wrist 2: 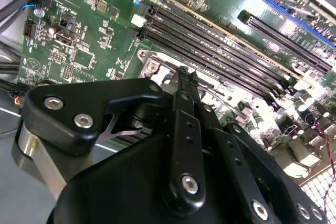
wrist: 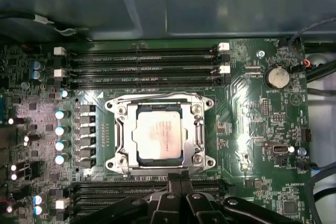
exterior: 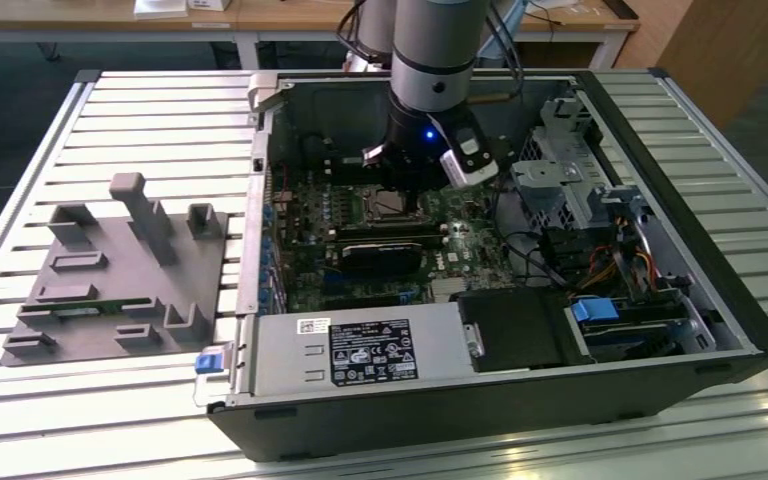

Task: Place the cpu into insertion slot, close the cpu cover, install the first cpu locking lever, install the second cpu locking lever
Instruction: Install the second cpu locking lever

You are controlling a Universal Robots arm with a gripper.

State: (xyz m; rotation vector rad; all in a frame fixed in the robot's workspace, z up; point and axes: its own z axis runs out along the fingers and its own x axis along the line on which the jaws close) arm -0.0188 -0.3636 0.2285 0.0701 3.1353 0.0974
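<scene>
While your gripper point(wrist: 178, 179) hangs just above the edge of the insertion slot point(wrist: 119, 136), its black fingers point(wrist 2: 185, 85) look pressed together with nothing between them, so it is clenched and empty. You can see in the first wrist view that the cpu point(wrist: 159, 138) already lies flat inside the slot, square to the rim. The cpu cover point(wrist: 197, 129) seems to lie down around the chip, because its silver frame surrounds the metal top on all sides; I judge that the first two steps are done. So the step in hand is most likely the first locking lever. I cannot tell surely which thin metal bar along the frame is still free, but the fingertip stands near the side of the frame next to the long memory slots point(wrist 2: 220, 40). In the exterior view the arm point(exterior: 431, 60) stands upright over the motherboard point(exterior: 317, 215) inside the open computer case point(exterior: 704, 200). The move calls for a careful push with closed fingers, low and sideways, without touching the chip.
</scene>
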